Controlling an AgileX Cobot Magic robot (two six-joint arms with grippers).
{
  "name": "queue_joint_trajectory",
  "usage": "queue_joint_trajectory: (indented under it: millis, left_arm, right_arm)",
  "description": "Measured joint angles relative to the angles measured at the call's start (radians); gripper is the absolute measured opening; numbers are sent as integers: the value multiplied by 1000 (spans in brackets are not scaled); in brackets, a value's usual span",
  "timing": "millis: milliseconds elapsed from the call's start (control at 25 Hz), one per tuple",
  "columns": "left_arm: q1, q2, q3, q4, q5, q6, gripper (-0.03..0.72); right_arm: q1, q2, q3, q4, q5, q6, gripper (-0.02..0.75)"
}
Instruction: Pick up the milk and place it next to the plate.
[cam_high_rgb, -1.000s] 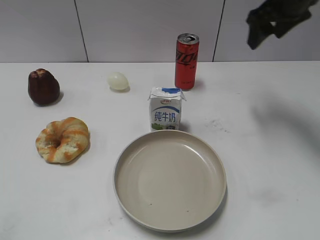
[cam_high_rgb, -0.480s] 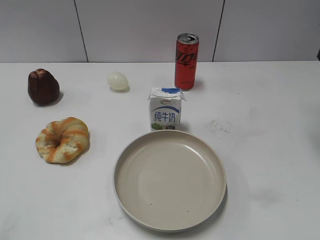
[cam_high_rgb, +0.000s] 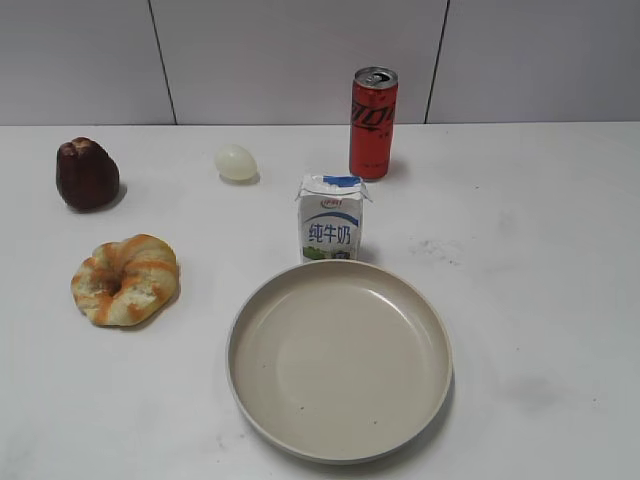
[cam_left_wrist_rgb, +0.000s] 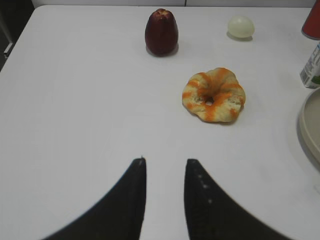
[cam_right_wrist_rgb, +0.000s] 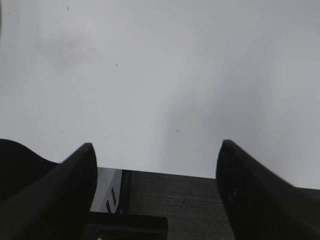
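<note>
The milk (cam_high_rgb: 331, 218) is a small white carton with blue characters. It stands upright just behind the far rim of the beige plate (cam_high_rgb: 250, 392), close to the rim. A sliver of the carton shows at the right edge of the left wrist view (cam_left_wrist_rgb: 312, 67), with the plate rim (cam_left_wrist_rgb: 306, 125) below it. My left gripper (cam_left_wrist_rgb: 165, 162) is open and empty over bare table, far from the milk. My right gripper (cam_right_wrist_rgb: 156, 147) is open wide and empty over bare table at its front edge. Neither gripper shows in the exterior view.
A red soda can (cam_high_rgb: 373, 122) stands behind the milk. A pale egg (cam_high_rgb: 236, 162), a dark red fruit (cam_high_rgb: 87, 174) and a ring-shaped bread (cam_high_rgb: 126, 280) lie on the left half of the white table (cam_high_rgb: 540, 260).
A dark arm at the top right of the exterior view one second ago has left the view. The milk, plate and other things have not moved.
</note>
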Motion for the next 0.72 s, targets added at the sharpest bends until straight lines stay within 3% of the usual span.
queue_joint_trajectory:
  millis: [320,720]
  left_arm:
    - [0,0,0,0,0,0,209]
    - [0,0,0,0,0,0,209]
  right_arm:
    - [0,-315,259,5,-58,0,560]
    - [0,-775,382,6,-70,-1,560]
